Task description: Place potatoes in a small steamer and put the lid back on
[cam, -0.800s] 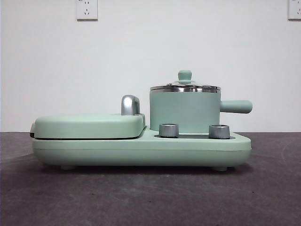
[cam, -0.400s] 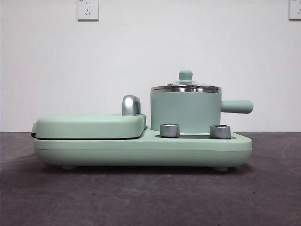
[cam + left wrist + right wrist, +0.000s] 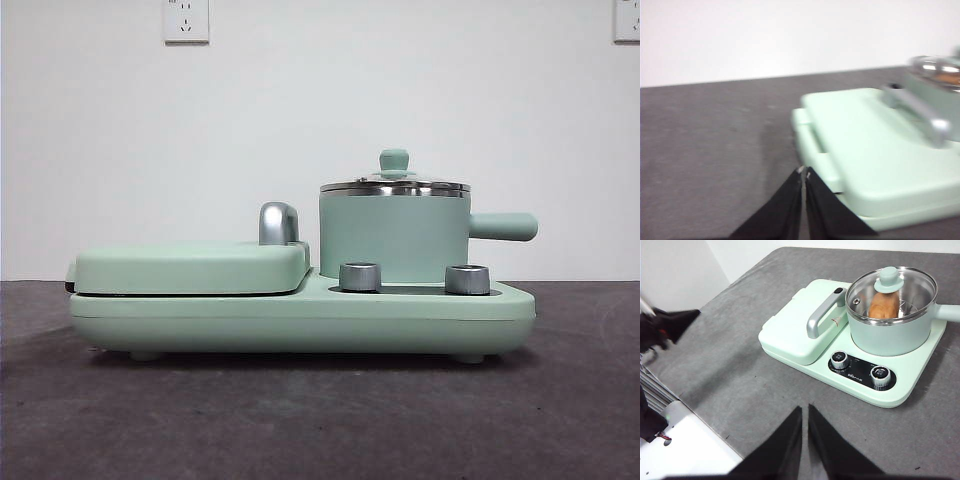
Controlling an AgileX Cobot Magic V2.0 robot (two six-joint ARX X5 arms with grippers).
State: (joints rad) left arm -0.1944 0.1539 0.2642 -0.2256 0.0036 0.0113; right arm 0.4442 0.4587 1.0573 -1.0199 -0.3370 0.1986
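Observation:
The mint-green steamer [image 3: 394,236] stands on the right of the appliance base, its stubby handle pointing right. The glass lid [image 3: 394,184] with its green knob sits on the steamer's rim. In the right wrist view the orange-brown potato [image 3: 883,304] lies inside the steamer [image 3: 890,330] under the lid [image 3: 890,287]. My right gripper [image 3: 805,408] is shut and empty, high above the table in front of the appliance. My left gripper [image 3: 803,171] is shut and empty, above the table well to the left of the griddle's end. Neither gripper shows in the front view.
The flat lidded griddle [image 3: 190,267] with a chrome handle [image 3: 278,222] fills the left of the base [image 3: 300,320]. Two knobs [image 3: 360,276] sit on the front. The other arm [image 3: 662,325] shows at the table's edge in the right wrist view.

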